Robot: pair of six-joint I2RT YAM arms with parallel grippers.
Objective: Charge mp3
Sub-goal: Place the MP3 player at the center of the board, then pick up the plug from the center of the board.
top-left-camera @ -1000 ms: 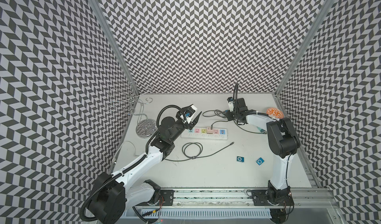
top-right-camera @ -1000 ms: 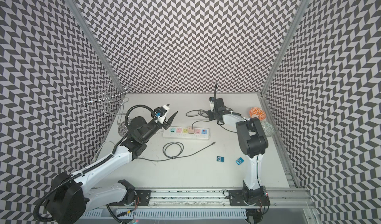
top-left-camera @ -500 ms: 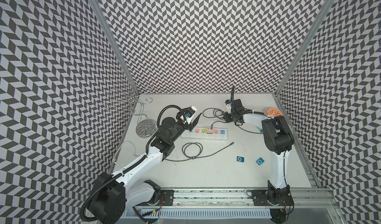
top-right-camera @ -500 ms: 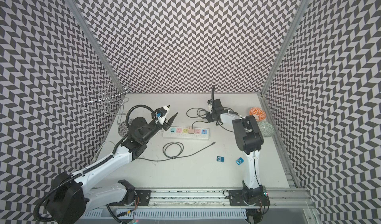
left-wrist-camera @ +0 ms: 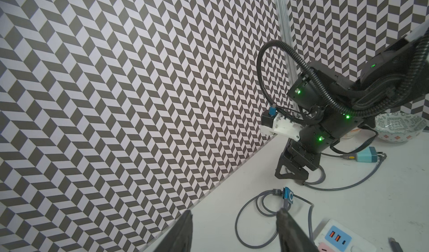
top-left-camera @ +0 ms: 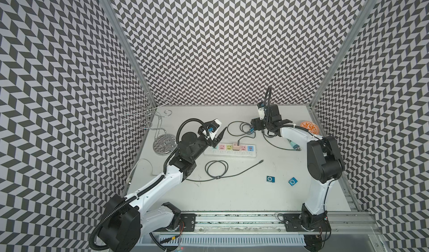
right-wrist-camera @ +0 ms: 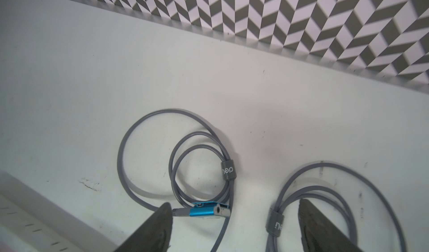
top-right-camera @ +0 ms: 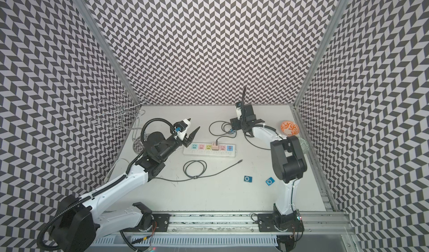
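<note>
- The blue mp3 player (right-wrist-camera: 210, 210), charging cable (right-wrist-camera: 171, 110) inserted, is laid just behind the power strip (top-left-camera: 229, 150).
- The right pincer (right-wrist-camera: 234, 206), wide and empty, is held close above it; the long axis is directed from jaw to jaw.

Glossy metal mp3 player (right-wrist-camera: 202, 212), matt rubbery cable (right-wrist-camera: 173, 110)

white table (top-left-camera: 232, 197) carries power strip (top-left-camera: 232, 150); loose grey cable (top-left-camera: 217, 176); two blue mp3 players (top-left-camera: 270, 179) (top-left-camera: 293, 181)

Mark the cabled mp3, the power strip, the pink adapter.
cabled mp3 (right-wrist-camera: 203, 211): right wrist view, blue side face.
power strip (top-left-camera: 232, 155): a top view, white near edge.
pink adapter (top-left-camera: 236, 147): a top view, top face.
</note>
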